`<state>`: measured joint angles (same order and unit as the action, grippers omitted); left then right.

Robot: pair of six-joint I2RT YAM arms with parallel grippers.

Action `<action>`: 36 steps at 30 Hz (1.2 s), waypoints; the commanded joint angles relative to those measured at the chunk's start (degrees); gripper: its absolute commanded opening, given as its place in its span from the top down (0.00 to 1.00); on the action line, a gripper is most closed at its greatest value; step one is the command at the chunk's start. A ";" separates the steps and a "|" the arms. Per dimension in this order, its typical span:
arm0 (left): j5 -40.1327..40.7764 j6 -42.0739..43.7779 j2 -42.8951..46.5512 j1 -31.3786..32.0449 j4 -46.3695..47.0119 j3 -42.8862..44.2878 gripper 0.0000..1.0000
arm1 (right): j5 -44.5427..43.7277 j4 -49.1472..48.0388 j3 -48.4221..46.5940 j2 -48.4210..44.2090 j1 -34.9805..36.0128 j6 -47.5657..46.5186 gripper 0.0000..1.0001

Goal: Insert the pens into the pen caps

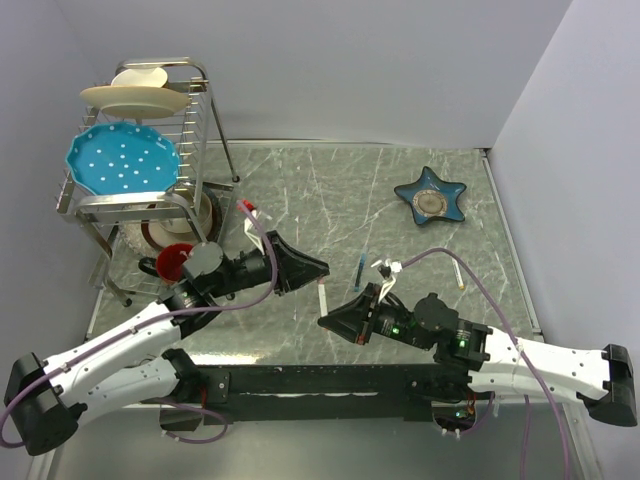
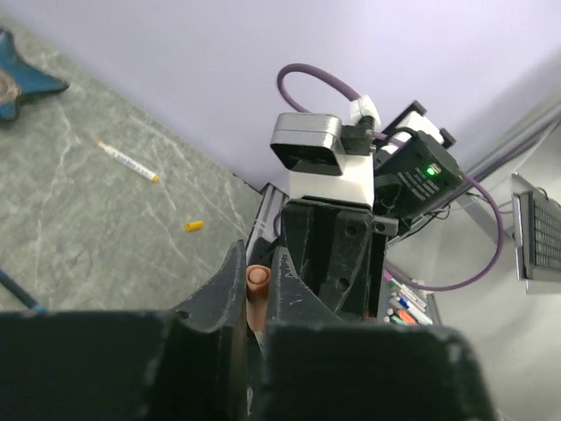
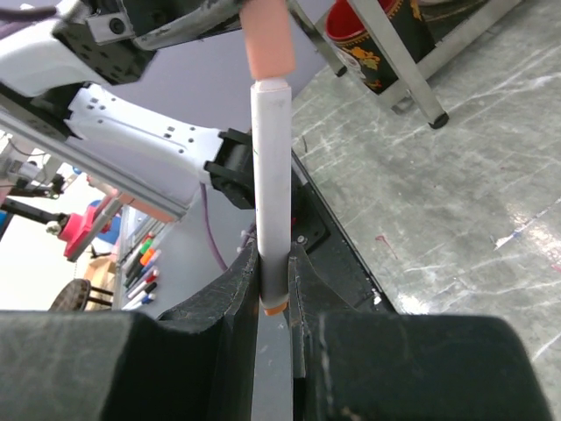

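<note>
Pinching a stubby salmon-pink plastic pen cap [image 2: 257,282] in the left pincer [image 2: 258,263], jaws narrow and snug against its sides. Gripping a slim white-barrelled pen [image 3: 270,193] in the right pincer [image 3: 272,263], jaws tight on the barrel just above its orange end, tip pointing straight at the cap. Meeting tip to cap mouth, lined up end to end; cannot tell whether actually touching. Hovering over the grey marbled table [image 1: 400,170], between the two arms.

Sharing that table, further out, with a blue stick pen [image 1: 360,270], a white pen with yellow-orange ends [image 1: 457,275] and a tiny yellow-orange cap [image 2: 194,225]. Beyond, a blue star-shaped dish [image 1: 432,197] far right, and a metal dish rack [image 1: 200,130] holding a round blue plate [image 1: 122,158] far left.
</note>
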<state>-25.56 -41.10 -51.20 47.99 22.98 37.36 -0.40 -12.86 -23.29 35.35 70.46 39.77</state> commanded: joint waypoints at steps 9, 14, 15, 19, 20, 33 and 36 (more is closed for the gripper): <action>-3.46 -16.81 -0.65 4.30 20.79 -12.83 0.99 | -8.38 -1.82 -11.51 1.03 -0.32 -6.79 1.00; 3.14 -16.56 -0.83 7.11 9.38 -10.21 0.99 | -15.85 3.01 -18.28 6.38 -0.32 -12.42 1.00; 4.02 -16.29 -0.74 7.29 6.49 -9.77 0.99 | -16.46 3.45 -18.81 6.92 -0.32 -13.83 1.00; 4.65 -13.83 0.22 8.00 3.83 -10.03 0.99 | -17.18 3.55 -20.74 7.63 -0.67 -15.68 1.00; 4.30 -13.57 0.57 8.09 3.74 -10.38 0.99 | -16.65 3.81 -21.18 7.45 -0.93 -15.77 1.00; 7.45 -9.08 -1.26 15.64 -7.07 -8.98 0.99 | -11.98 9.08 -30.32 9.64 -4.63 -17.88 1.00; 9.47 -10.22 -2.32 16.96 -11.18 -7.92 0.99 | -14.62 10.48 -32.34 9.91 -4.63 -19.99 1.00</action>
<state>-4.69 -50.02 -49.93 58.94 33.58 31.03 -1.61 16.86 -45.28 45.93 68.93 23.77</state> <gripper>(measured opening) 0.067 0.201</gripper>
